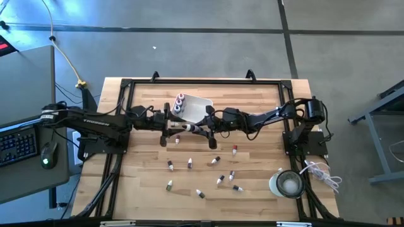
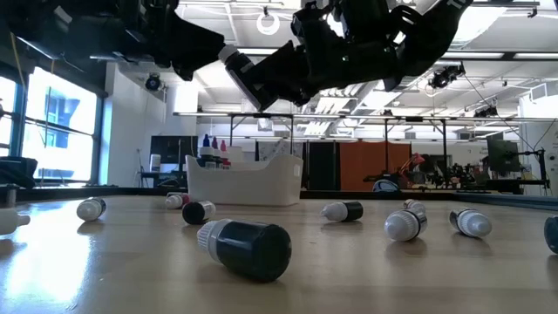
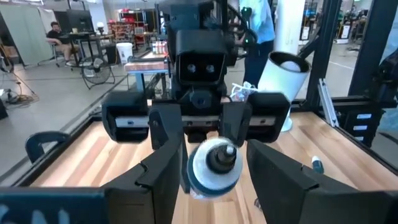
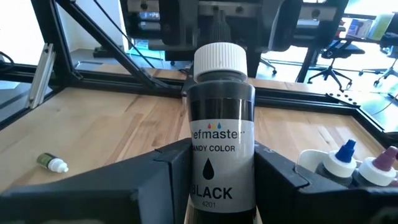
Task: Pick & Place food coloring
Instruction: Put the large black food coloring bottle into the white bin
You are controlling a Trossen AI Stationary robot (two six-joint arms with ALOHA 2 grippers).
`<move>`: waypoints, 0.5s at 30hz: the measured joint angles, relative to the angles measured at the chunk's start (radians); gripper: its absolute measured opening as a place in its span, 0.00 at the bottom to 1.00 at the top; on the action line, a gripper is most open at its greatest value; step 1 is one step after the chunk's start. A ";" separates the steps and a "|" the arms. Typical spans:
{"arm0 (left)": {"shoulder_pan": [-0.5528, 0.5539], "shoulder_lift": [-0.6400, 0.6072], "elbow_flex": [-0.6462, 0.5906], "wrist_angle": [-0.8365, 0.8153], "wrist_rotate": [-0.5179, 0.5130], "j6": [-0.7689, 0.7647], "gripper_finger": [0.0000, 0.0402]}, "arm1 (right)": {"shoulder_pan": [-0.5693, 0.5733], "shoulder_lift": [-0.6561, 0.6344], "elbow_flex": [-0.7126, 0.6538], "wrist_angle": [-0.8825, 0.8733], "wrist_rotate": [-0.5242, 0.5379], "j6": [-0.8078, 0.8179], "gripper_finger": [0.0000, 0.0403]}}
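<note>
A black food coloring bottle with a white ribbed cap hangs in mid-air over the table's middle. My right gripper is shut on it. My left gripper faces it from the table's left side. It is open, and its fingers stand on either side of the cap end without touching it. A few more bottles stand upright in the white tray. Several others lie on their sides on the wood. My right gripper pinches the bottle's black body between its two fingers, on the half nearer the base. The fingers come level from the table's right side and lie across the bottle. The bottle is lifted clear and tilted steeply, with its cap pointing up toward my left gripper.
A round clear container stands at the near right corner. Loose bottles are scattered over the near half of the table. The white tray sits just beyond both grippers. A black frame runs around the table's edges. People are in the room beyond.
</note>
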 joint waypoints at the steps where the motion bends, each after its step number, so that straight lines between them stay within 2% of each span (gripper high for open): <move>1: 0.000 0.012 0.000 0.016 0.000 0.000 0.45 | 0.000 0.000 0.000 0.006 0.000 0.000 0.33; 5: 0.000 0.063 0.027 0.043 -0.001 0.002 0.42 | 0.000 0.000 0.000 0.010 0.000 0.000 0.33; 12: 0.000 0.099 0.070 0.033 0.023 0.026 0.26 | 0.000 -0.001 0.000 0.007 -0.006 0.001 0.33; 15: 0.000 0.098 0.071 0.029 0.025 0.012 0.23 | -0.001 -0.002 0.000 0.000 -0.009 -0.005 0.33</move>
